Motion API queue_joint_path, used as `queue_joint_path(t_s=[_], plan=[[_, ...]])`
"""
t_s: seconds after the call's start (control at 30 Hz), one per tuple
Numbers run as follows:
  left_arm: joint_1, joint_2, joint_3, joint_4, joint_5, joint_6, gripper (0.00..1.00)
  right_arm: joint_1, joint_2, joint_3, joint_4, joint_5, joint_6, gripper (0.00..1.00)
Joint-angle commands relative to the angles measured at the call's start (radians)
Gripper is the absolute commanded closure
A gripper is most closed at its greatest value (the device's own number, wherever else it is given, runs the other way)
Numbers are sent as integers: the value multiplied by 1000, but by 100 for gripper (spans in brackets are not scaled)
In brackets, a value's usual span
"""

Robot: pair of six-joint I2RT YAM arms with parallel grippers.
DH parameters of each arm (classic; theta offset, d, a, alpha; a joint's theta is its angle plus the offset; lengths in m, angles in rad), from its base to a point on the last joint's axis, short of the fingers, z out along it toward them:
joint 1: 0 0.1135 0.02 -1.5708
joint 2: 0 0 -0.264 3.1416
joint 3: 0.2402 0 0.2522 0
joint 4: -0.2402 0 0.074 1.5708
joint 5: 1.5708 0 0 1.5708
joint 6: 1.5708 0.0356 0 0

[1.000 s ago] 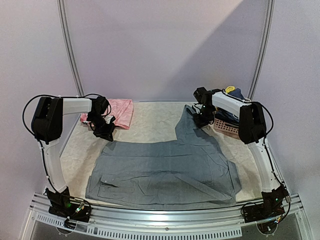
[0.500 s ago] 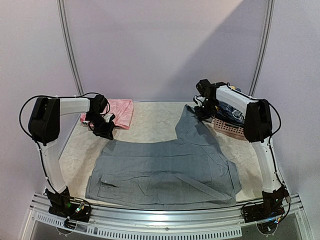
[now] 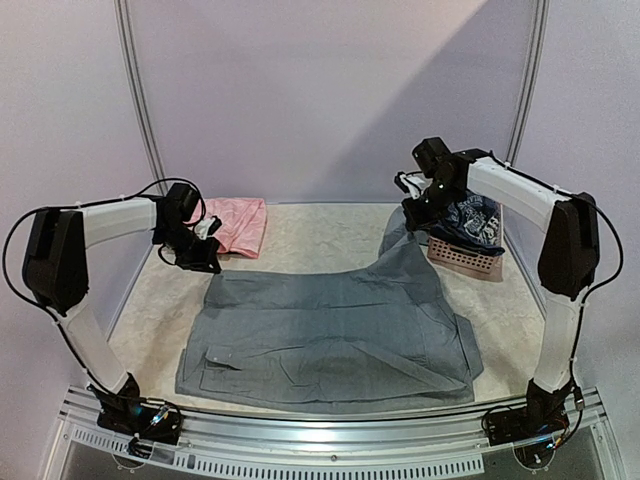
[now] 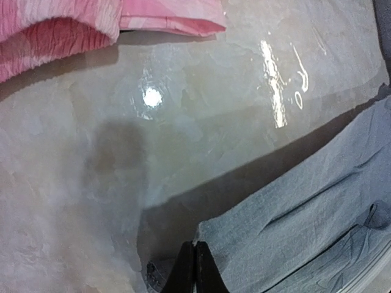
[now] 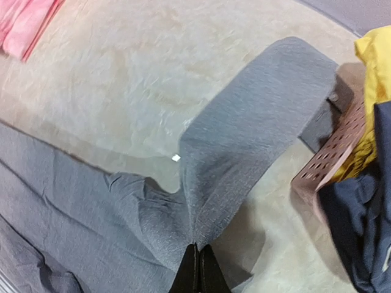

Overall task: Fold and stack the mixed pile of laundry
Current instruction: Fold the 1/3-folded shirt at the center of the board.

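Note:
The grey collared shirt (image 3: 330,330) lies spread over the table's middle, its far edge lifted off the surface. My left gripper (image 3: 203,262) is shut on its far left corner (image 4: 211,235), held above the table. My right gripper (image 3: 418,216) is shut on its far right part (image 5: 208,207), with a grey sleeve (image 5: 263,104) hanging away from the jaws. A navy garment (image 3: 472,220) and a yellow piece (image 5: 374,73) sit in the pink basket (image 3: 462,258) at the far right. No green tee shows.
A folded pink cloth (image 3: 238,222) lies at the far left, also in the left wrist view (image 4: 91,24). The basket's perforated wall (image 5: 333,162) is close beside the right gripper. The table (image 3: 300,240) is pale and glossy.
Both grippers have risen, lifting the shirt's far edge. The left arm swung left, the right arm up and right. The shirt's upper edge still sags between the grippers.

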Motion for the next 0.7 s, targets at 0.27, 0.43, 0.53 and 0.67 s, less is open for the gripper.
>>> queue_joint_path(t_s=[0.27,0.43,0.53,0.67], plan=[[-18,-275,-278,161,21,40,100,51,-291,-290,81,-16,-35,100],[-47,-358,-366,170,-1,37,100,56,-416,-420,83,-27,-69,100],[-68,-384,-405,160,-15,28,100,58,-491,-488,83,-45,-77,100],[-99,-395,-437,140,-33,13,100,59,-563,-585,86,-94,-79,100]])
